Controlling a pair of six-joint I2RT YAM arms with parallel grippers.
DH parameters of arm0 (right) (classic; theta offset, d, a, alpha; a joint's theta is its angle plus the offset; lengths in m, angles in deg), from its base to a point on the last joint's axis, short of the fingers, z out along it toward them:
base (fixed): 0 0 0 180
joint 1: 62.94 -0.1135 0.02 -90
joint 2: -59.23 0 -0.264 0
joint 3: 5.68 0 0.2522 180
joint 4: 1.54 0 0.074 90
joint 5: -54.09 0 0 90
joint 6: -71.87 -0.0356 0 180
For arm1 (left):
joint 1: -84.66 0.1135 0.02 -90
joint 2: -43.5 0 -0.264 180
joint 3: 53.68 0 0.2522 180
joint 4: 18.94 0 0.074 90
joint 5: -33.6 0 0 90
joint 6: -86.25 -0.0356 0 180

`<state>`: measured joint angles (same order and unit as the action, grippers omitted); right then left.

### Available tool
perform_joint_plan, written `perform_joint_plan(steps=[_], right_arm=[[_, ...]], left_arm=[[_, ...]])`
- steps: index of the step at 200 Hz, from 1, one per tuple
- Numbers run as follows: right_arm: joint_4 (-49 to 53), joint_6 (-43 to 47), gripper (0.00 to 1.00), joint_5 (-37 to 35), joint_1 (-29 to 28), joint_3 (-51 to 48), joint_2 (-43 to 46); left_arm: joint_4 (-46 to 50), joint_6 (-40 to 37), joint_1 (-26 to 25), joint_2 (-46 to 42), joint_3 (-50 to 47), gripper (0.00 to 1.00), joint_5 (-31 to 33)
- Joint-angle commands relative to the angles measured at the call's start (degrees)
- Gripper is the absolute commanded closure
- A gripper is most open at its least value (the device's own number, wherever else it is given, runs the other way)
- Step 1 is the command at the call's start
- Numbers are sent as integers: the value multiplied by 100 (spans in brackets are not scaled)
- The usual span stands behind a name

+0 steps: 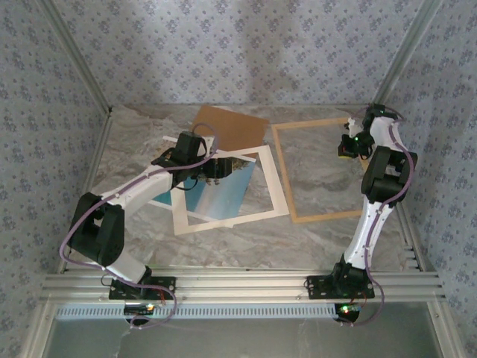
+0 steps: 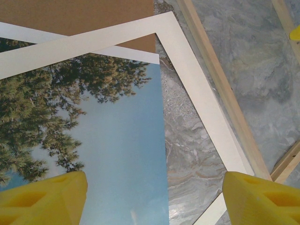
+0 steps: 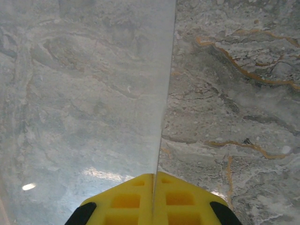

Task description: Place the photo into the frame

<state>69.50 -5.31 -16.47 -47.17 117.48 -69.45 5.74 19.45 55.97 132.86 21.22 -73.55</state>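
Yellow-tipped, the left gripper (image 2: 154,180) hangs with its 2 fingers spread wide and nothing between them. It is poised over the photo (image 2: 117,154), probably to take it by its free right edge. The photo lies flat on the table (image 2: 187,154) with its top tucked under the white mat (image 2: 197,93) and over the brown backing board (image 2: 75,14) behind it, so I judge it must slide out first. Just beyond the mat sits the frame (image 2: 226,91), apart from the photo. Near the frame's far corner, the right gripper (image 3: 154,178) is pinched tight on the edge of a clear sheet (image 3: 93,93), likely to keep the opening free.
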Motion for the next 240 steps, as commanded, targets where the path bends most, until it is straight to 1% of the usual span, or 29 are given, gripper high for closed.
perform_joint_plan(steps=[1, 30, 81, 175, 220, 227, 240], right_arm=[[227, 170, 100, -259, 14, 81, 63], [345, 255, 100, -158, 5, 155, 41], [676, 583, 100, -229, -30, 388, -69], [895, 791, 100, -291, 5, 413, -100], [840, 836, 100, -289, 4, 446, -109], [816, 834, 100, -262, -10, 459, -113], [741, 804, 100, 105, -20, 431, -76]], left_arm=[[24, -17, -49, -86, -23, 24, -59], [24, -17, -49, -100, -41, 24, -57], [33, 0, -50, -160, -75, 24, -56], [18, -3, -50, -244, -151, 24, -34], [7, -18, -50, -196, -142, 24, -41], [8, -17, -60, -187, -116, 24, -56], [24, -35, -88, -151, -80, 24, -53]])
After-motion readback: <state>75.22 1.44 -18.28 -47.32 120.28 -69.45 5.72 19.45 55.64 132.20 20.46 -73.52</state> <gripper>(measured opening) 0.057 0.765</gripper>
